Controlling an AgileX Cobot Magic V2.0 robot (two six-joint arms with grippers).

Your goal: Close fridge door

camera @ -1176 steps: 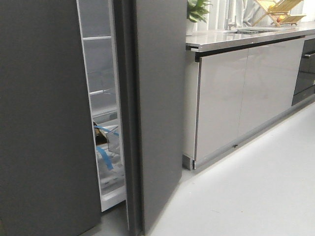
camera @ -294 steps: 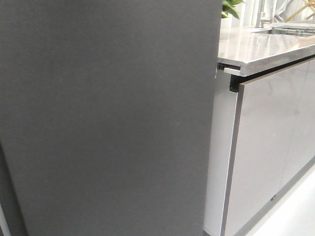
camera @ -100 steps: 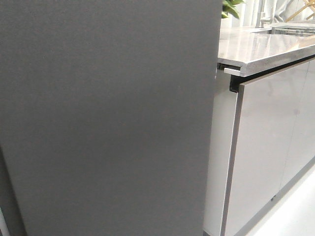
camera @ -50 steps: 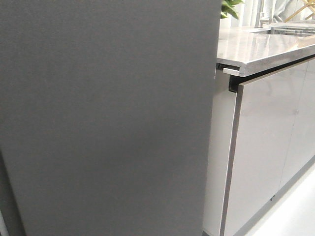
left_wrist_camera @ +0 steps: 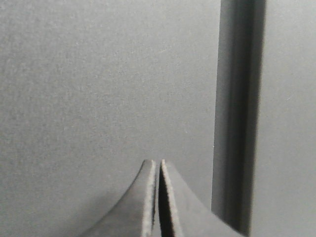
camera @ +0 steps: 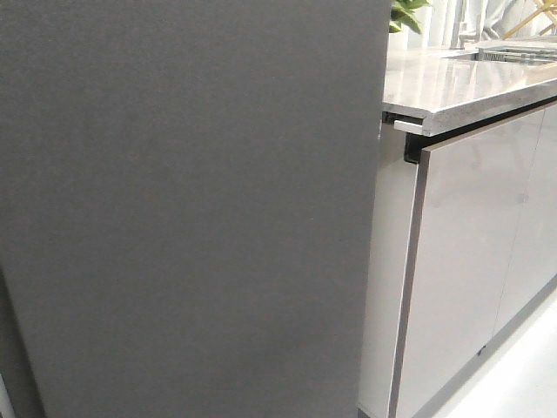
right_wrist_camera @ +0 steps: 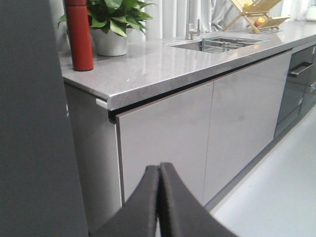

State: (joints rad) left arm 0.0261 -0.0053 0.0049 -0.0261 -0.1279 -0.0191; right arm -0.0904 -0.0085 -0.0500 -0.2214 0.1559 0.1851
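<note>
The fridge door (camera: 191, 209) is a flat matte dark-grey panel that fills the left two thirds of the front view. A thin white sliver (camera: 4, 402) shows at its lower left edge. In the left wrist view the same dark-grey surface (left_wrist_camera: 98, 74) fills the frame, with a dark vertical seam (left_wrist_camera: 239, 113) beside it. My left gripper (left_wrist_camera: 159, 162) is shut and empty, its tips right at the panel; I cannot tell whether they touch. My right gripper (right_wrist_camera: 159, 166) is shut and empty, in front of the cabinets. A dark-grey panel (right_wrist_camera: 29, 123) stands beside it.
Glossy light-grey cabinet doors (camera: 461, 261) stand right of the fridge under a grey countertop (camera: 461, 83). On the countertop (right_wrist_camera: 173, 64) are a red bottle (right_wrist_camera: 79, 34), a potted plant (right_wrist_camera: 111, 19), a sink (right_wrist_camera: 217, 43) and a dish rack (right_wrist_camera: 256, 12). Pale floor (right_wrist_camera: 276, 197) lies below.
Since 11.8 s ago the open gap with white shelves has gone from view and the dark panel fills the front view. Over the last second nothing has visibly moved.
</note>
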